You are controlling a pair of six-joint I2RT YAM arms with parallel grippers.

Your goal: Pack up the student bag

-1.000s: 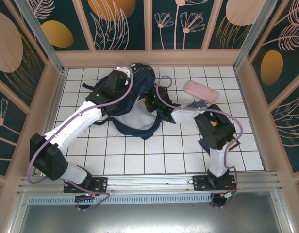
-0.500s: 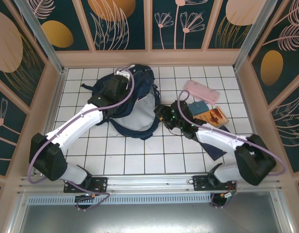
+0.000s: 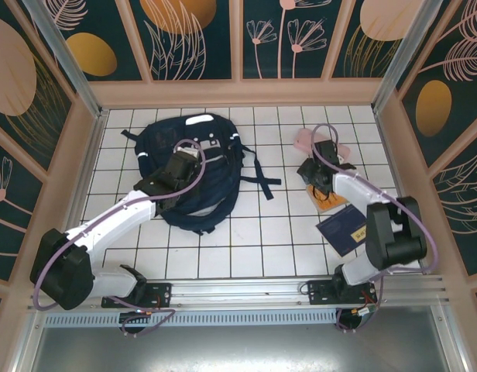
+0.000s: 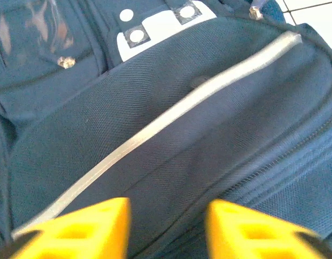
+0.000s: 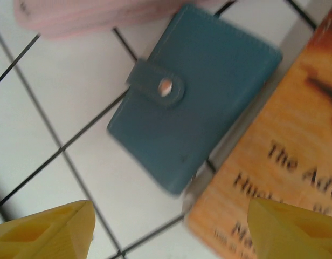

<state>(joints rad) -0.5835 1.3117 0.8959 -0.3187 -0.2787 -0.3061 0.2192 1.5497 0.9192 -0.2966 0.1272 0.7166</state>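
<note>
Student bag [image 3: 215, 177]: I see it lying flat on the far left of the white-tiled table [image 3: 277, 229]. Left gripper [image 4: 167, 216]: fingers partly spread, nothing between them, just over the bag's front panel. Right gripper [image 5: 171, 221]: fingers spread wide, empty, above a teal wallet [image 5: 193, 97] lying between a pink case [image 5: 85, 16] and a book [image 5: 279, 162].

A white tiled tabletop [image 3: 285, 232] with dark grout lines is boxed in on three sides. The back wall [image 3: 192, 39], left wall [image 3: 22, 101] and right wall [image 3: 455, 116] carry dark teal panels with pink line-drawn flowers and orange ovals, framed in pale wood. Aluminium posts [image 3: 60, 54] stand at the rear corners. An aluminium rail [image 3: 238, 288] runs along the near edge. The light is even and soft.
</note>
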